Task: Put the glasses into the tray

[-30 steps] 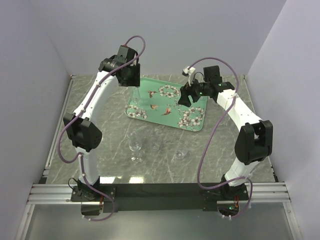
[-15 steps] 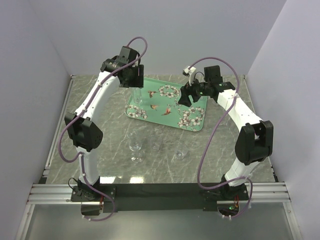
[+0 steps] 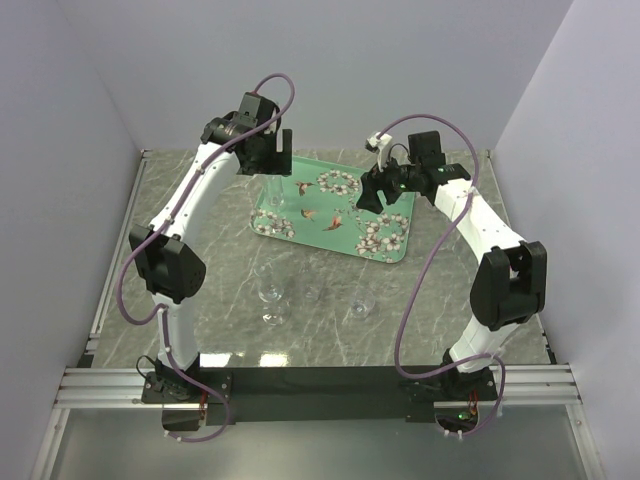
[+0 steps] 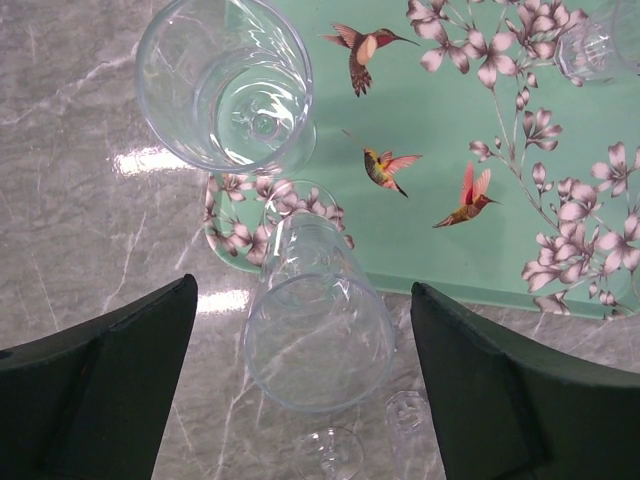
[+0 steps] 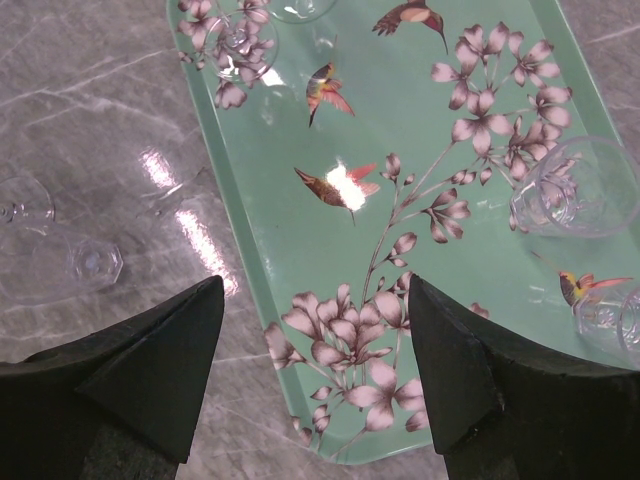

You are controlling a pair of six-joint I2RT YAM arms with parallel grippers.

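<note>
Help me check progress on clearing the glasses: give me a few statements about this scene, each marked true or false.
1. The left tool is open, with a glass showing between its fingers. True.
2. The right tool is gripping a glass. False: it is open and empty above the tray.
3. Every glass is in the tray. False: a stemmed glass stands on the table, off the tray.
4. The tray is printed with birds and blossoms. True.
</note>
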